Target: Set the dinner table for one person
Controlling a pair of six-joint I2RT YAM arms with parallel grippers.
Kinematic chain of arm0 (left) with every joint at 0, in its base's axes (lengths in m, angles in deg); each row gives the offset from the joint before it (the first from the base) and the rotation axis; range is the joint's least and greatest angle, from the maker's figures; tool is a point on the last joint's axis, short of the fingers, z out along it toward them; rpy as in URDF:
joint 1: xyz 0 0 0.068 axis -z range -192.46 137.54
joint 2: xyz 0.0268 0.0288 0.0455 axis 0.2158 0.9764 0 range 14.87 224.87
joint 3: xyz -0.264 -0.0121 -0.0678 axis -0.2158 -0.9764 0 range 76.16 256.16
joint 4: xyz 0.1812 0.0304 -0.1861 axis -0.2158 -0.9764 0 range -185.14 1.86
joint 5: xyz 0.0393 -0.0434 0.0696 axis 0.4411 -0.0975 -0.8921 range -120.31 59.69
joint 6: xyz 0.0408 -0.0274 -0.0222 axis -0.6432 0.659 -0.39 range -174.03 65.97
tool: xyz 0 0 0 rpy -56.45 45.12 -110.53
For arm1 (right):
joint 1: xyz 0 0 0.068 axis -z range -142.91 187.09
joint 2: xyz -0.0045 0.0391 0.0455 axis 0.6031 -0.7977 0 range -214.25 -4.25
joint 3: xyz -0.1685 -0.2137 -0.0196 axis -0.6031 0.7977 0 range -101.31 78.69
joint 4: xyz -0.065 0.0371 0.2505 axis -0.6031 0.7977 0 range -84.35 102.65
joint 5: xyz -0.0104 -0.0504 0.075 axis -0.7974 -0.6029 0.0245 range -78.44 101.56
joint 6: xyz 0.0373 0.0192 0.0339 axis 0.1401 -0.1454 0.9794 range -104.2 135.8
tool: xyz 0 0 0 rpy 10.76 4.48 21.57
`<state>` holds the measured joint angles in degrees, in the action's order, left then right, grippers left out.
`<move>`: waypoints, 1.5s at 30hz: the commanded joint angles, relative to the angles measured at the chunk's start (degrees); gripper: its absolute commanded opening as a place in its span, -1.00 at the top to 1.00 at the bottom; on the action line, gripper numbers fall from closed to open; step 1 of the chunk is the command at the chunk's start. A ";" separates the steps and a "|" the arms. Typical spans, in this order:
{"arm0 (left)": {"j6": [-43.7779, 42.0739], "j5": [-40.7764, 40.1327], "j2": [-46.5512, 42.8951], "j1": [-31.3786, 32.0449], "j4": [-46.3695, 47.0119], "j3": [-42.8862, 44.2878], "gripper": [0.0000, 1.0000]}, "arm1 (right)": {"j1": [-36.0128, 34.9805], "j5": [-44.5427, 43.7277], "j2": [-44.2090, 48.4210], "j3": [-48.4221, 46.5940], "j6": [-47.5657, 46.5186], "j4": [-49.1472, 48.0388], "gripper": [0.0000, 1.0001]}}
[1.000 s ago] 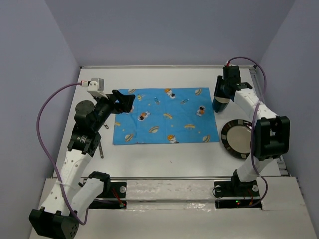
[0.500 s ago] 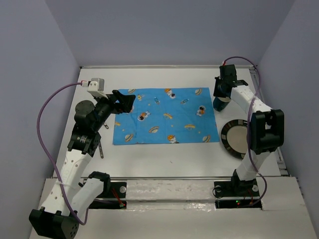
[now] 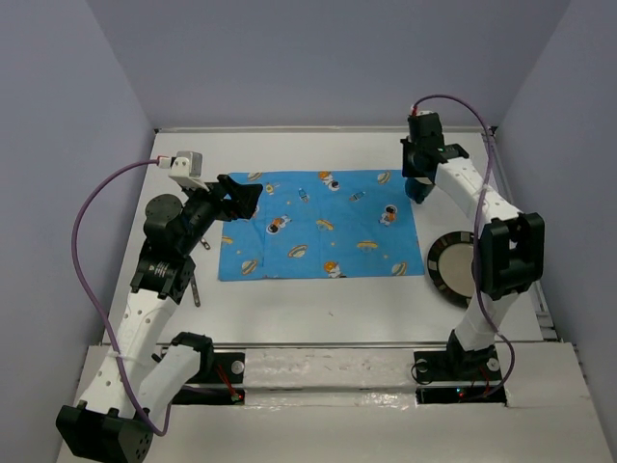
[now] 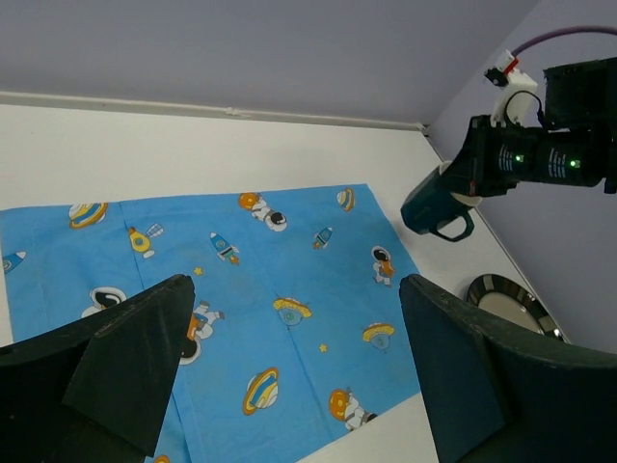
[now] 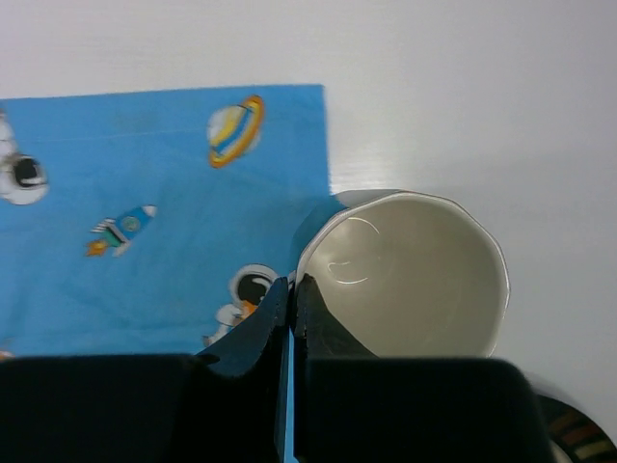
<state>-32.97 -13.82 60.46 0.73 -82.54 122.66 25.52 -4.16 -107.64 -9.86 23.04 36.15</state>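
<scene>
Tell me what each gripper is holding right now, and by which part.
The right gripper pinches the teal mug by its rim wall; the left gripper is open, holding nothing.

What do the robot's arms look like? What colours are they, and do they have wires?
Both arms are white tubes with chunky black joints. A purple cable loops beside the left arm, and another purple wire arches over the right arm. Each arm ends in a black pincer with two flat fingers: the left pincer and the right pincer. Tiny green lights glow on the right wrist.
</scene>
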 commanded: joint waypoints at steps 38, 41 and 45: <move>-0.32 1.70 -0.76 0.26 3.36 -0.09 -0.98 | -6.36 6.32 -17.72 -23.59 -5.66 -2.20 1.00; -0.23 1.79 -0.76 0.34 3.45 -0.09 -0.98 | -6.36 5.62 -18.07 -23.60 -5.93 -2.20 0.97; -0.14 1.97 -0.85 0.34 3.62 -0.18 -0.98 | -6.36 4.83 -18.16 -23.33 -5.93 -1.76 0.33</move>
<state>-32.95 -13.34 60.43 0.73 -82.38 122.66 19.51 1.80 -126.44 -29.71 17.34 36.98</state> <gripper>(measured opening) 0.989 0.193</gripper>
